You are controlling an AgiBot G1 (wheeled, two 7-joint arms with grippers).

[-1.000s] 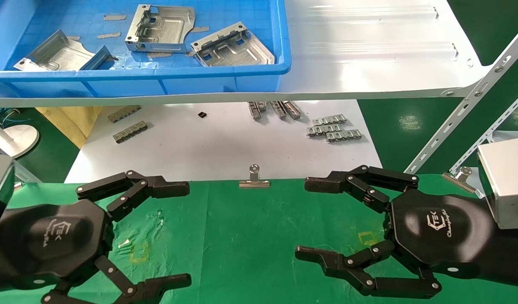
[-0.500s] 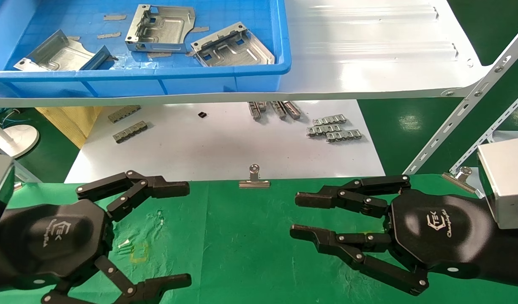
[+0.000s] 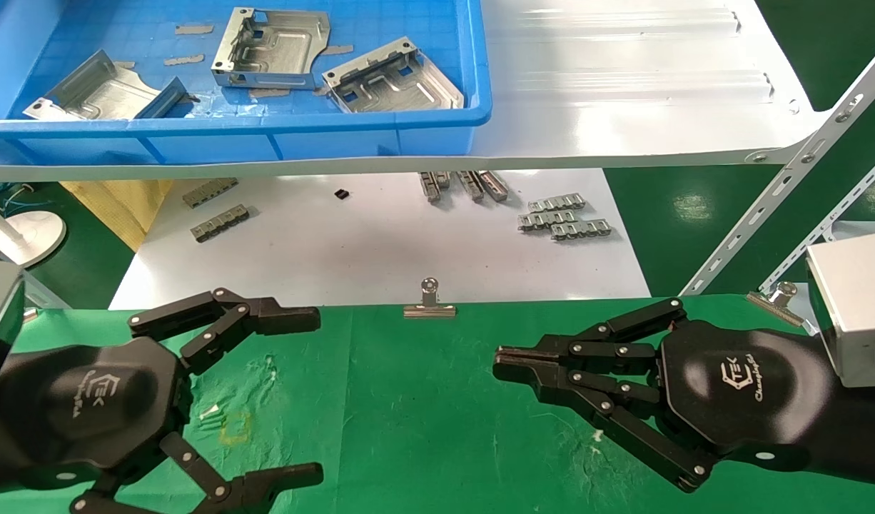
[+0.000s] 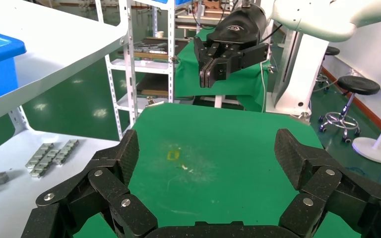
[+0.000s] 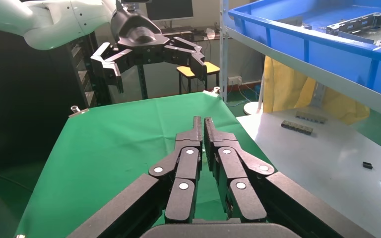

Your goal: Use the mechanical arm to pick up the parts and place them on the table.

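Three silvery stamped parts (image 3: pixel 272 48) (image 3: pixel 395 78) (image 3: pixel 95 89) lie in a blue bin (image 3: pixel 266 125) on the shelf at the back left; one part (image 5: pixel 362 22) also shows in the right wrist view. Over the green cloth table (image 3: pixel 409 428), my right gripper (image 3: pixel 498 360) hovers at the right, almost shut with nothing between its fingers, which point towards the middle. In its own view the right gripper (image 5: pixel 203 121) has its tips almost together. My left gripper (image 3: pixel 316 392) rests low at the left, open and empty; the left wrist view shows the spread left gripper (image 4: pixel 206 158) over bare cloth (image 4: pixel 218 144).
A glossy white shelf panel (image 3: pixel 623 86) overhangs a white board (image 3: pixel 373 243) strewn with grey link strips (image 3: pixel 562 218) (image 3: pixel 220 221). Binder clips (image 3: pixel 429 303) (image 3: pixel 776 298) hold the cloth's far edge. A perforated shelf strut (image 3: pixel 787 171) slants at the right.
My right gripper's fingers have swung together from wide open to almost shut, on nothing. The left gripper and the parts have not moved.
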